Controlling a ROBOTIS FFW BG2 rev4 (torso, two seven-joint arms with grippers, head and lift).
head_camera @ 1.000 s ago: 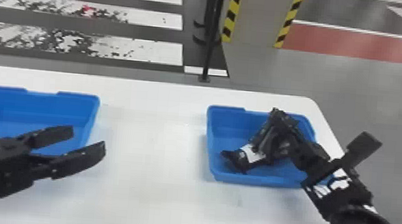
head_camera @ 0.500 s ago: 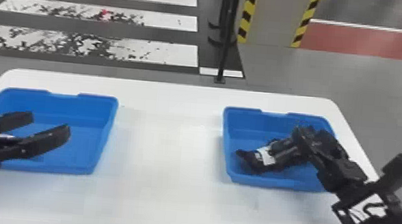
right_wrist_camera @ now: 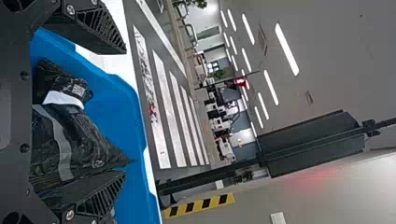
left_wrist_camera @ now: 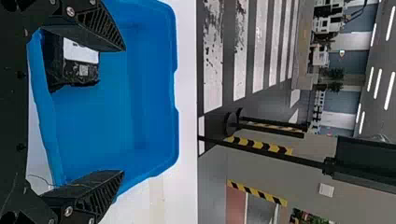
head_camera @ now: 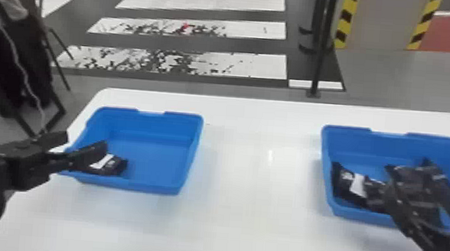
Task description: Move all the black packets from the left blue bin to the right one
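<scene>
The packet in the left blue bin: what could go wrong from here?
The black packet lies by the near wall of the left bin, off toward one of the open left fingers. They might catch that wall or press down on the packet. In the right bin, packets lie close beside one right finger; moving that arm could perhaps drag one.

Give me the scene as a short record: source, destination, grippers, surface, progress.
source: left blue bin, one black packet visible in its near left corner
packet marking: white label
destination: right blue bin, at least two packets, exact count unclear
left gripper: open, at the left bin, holding nothing
right gripper: open, over the right bin's contents
surface: white table under both bins
progress: incomplete
</scene>
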